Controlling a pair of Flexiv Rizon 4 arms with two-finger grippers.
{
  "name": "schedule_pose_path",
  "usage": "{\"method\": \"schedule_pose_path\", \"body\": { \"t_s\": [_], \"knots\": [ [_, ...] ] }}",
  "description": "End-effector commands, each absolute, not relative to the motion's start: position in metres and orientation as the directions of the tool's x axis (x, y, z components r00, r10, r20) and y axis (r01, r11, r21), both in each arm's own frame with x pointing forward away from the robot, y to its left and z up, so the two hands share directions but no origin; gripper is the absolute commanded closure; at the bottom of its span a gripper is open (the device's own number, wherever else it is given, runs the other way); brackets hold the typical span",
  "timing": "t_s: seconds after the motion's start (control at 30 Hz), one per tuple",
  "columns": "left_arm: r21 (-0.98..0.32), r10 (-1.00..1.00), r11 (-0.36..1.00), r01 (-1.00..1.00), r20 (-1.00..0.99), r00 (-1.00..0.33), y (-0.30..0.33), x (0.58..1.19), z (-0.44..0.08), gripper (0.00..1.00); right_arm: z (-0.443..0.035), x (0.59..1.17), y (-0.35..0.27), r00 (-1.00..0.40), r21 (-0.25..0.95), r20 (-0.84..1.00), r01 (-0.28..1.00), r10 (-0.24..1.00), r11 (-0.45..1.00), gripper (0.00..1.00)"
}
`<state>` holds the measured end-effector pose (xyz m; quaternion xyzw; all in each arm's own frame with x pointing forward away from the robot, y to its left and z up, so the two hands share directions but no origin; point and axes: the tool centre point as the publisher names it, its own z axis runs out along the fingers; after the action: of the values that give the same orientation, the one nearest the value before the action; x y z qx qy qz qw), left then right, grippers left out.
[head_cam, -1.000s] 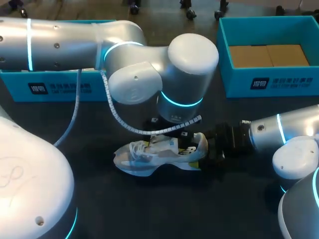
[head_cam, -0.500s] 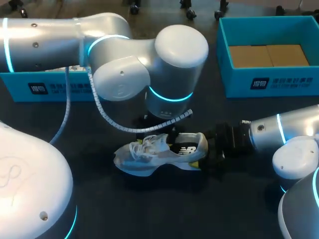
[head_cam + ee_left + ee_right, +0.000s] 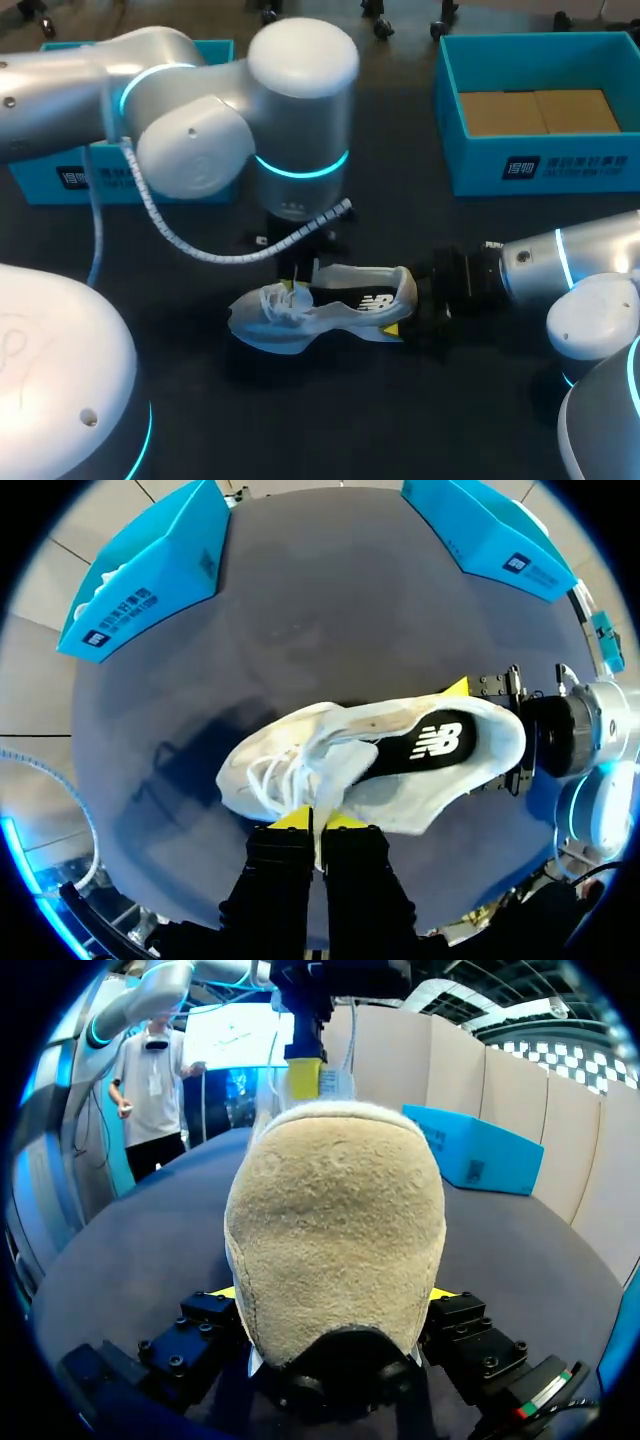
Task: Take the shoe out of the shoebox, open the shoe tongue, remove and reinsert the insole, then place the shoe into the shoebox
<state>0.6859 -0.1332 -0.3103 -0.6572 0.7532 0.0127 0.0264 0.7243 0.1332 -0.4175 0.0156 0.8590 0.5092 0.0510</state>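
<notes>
Yellow-tipped left hand (image 3: 318,821) on shoe tongue (image 3: 320,778)

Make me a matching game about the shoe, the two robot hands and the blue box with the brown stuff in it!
Things:
1. shoe
2. left jaws
3. right jaws
4. blue box on the right

Clues:
A. shut on the heel
B. has brown cardboard inside
C. white, resting on the dark table
D. shut on the tongue

Pairs: 1-C, 2-D, 3-A, 4-B
</notes>
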Motion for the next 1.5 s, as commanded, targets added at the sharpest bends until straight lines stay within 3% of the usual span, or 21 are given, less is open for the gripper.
{"method": "schedule_pose_path", "body": {
  "t_s": [0.03,0.47,1.3,1.33,1.37,1.47,1.5],
  "knots": [
    [-0.012,-0.990,0.133,-0.991,0.047,-0.133,-0.117,0.690,-0.308,1.00,-0.417,0.724,0.135,-0.994,0.874,-0.072,-0.024,0.080,0.485,1.00],
    [-0.019,-0.995,0.094,-0.995,-0.019,-0.094,-0.089,0.691,-0.314,1.00,-0.417,0.724,0.135,-0.994,0.874,-0.072,-0.024,0.080,0.485,1.00],
    [0.043,-0.993,-0.055,-0.998,-0.102,0.050,-0.043,0.694,-0.375,1.00,-0.417,0.724,0.135,-0.994,0.874,-0.072,-0.024,0.080,0.485,1.00],
    [0.044,-0.993,-0.057,-0.997,-0.101,0.053,-0.042,0.693,-0.375,0.99,-0.417,0.724,0.135,-0.994,0.874,-0.072,-0.024,0.080,0.485,1.00],
    [0.045,-0.994,-0.058,-0.997,-0.101,0.053,-0.040,0.692,-0.374,0.84,-0.417,0.724,0.135,-0.994,0.874,-0.072,-0.024,0.080,0.485,1.00],
    [0.045,-0.994,-0.057,-0.997,-0.101,0.053,-0.036,0.690,-0.372,0.68,-0.417,0.724,0.135,-0.994,0.874,-0.072,-0.024,0.080,0.485,1.00],
    [0.044,-0.993,-0.058,-0.997,-0.102,0.054,-0.034,0.690,-0.371,0.57,-0.417,0.724,0.135,-0.994,0.874,-0.072,-0.024,0.080,0.485,1.00]
  ]
}}
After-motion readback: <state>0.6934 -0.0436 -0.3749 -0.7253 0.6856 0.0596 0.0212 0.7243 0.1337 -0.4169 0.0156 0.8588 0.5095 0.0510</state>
